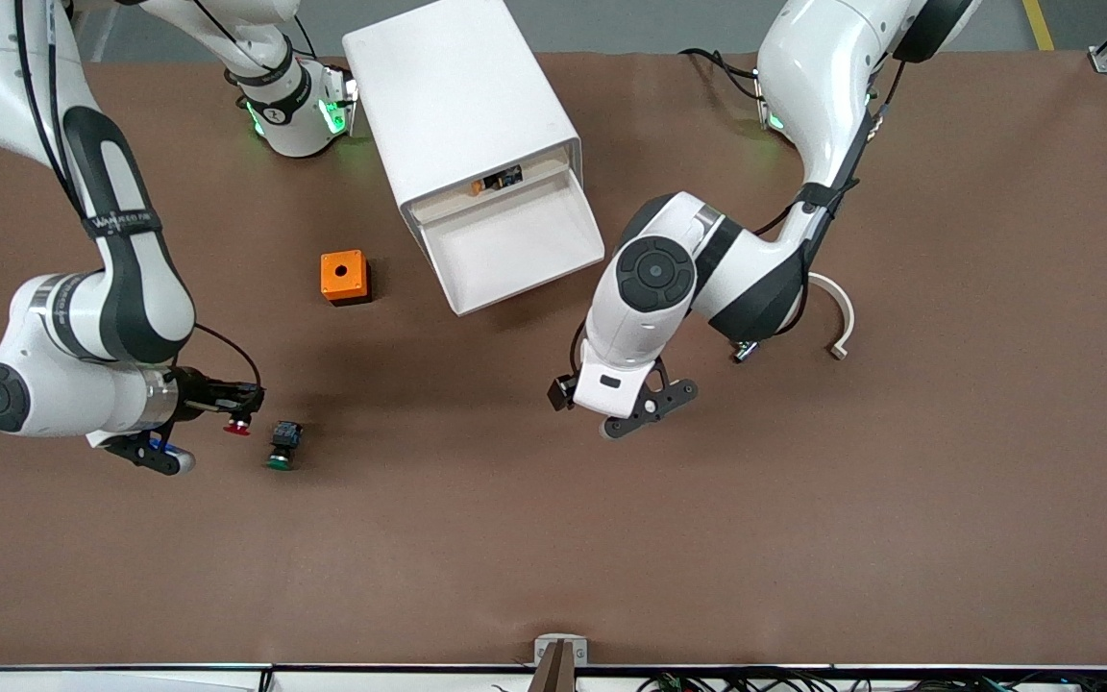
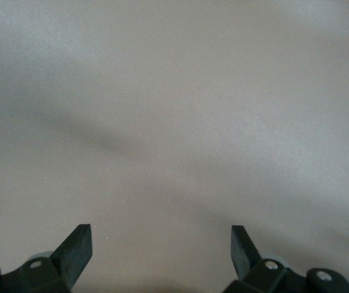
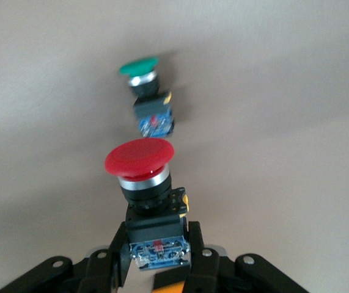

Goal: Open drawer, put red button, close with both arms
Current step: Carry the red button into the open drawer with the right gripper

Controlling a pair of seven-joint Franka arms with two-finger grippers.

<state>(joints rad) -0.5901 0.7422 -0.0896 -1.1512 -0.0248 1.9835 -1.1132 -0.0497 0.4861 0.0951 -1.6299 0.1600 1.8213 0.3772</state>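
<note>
- Front view: the white cabinet [image 1: 462, 115] stands between the two arm bases, with one drawer [image 1: 515, 245] pulled out and showing a bare white floor. Above it a closed drawer shows an orange and black item through its front.
- Front view: an orange box [image 1: 344, 277] with a hole sits on the table [image 1: 803, 519], beside the cabinet toward the right arm's end.
- Front view: the right gripper [image 1: 190, 428] hangs high over the table at the right arm's end, with the red button [image 1: 237, 425] at its tips. The green button [image 1: 282, 447] lies on the table just beside it, apart from it.
- Front view: the left gripper [image 1: 648, 408] hovers over bare table, the drawer well apart from it. A white curved piece [image 1: 840, 317] lies under that arm.
- Left wrist view: the two fingertips [image 2: 76, 247] stand wide apart with nothing between them; only bare table shows.
- Right wrist view: the fingers are clamped on the red button's [image 3: 142, 183] black and blue body, red cap pointing away. The green button [image 3: 146, 94] lies on its side near it. Neither the clamping nor the body's colours are plain from the front.
</note>
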